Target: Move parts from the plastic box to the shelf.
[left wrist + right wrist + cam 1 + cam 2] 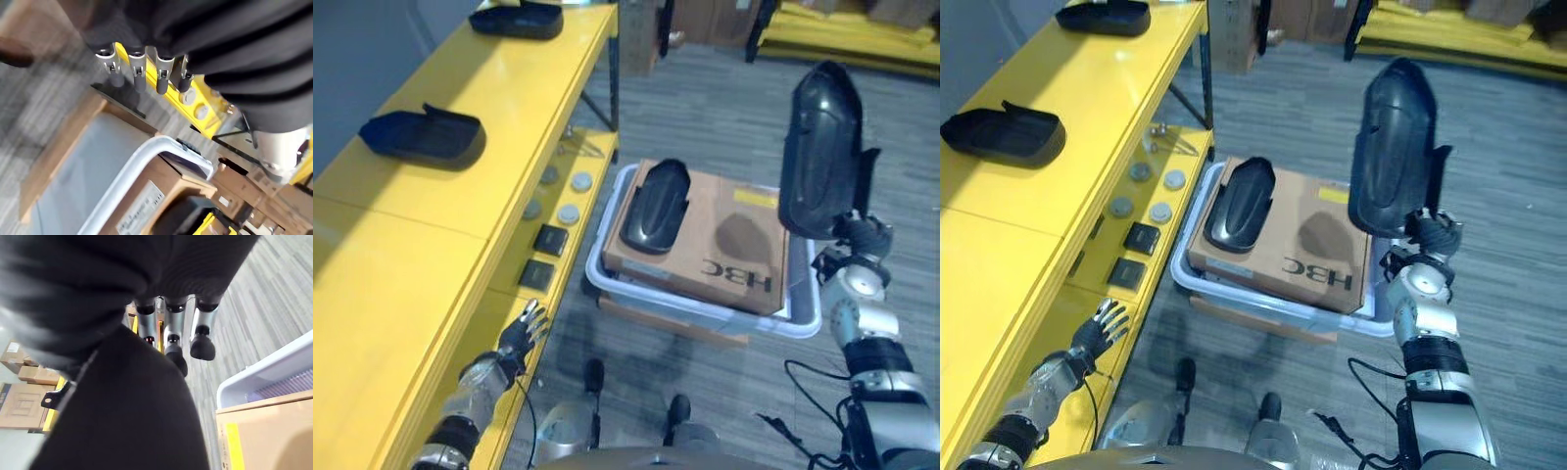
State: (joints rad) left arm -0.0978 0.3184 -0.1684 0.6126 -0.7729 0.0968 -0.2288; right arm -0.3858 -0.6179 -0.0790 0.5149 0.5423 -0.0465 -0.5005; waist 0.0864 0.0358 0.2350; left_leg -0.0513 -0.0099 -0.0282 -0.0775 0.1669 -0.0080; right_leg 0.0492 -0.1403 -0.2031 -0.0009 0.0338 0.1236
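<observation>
My right hand is shut on a long black plastic part and holds it upright above the right end of the pale plastic box. In the right wrist view its fingers curl against that black part. A cardboard box lies in the plastic box, with a second black part resting on top of it. Two more black parts lie on the top of the yellow shelf at the left. My left hand hangs open by the shelf's front edge, low on the left.
On the shelf's lower level lie several grey discs and two small black squares. The plastic box stands on a cardboard carton on grey carpet. More yellow racks and cartons stand at the back.
</observation>
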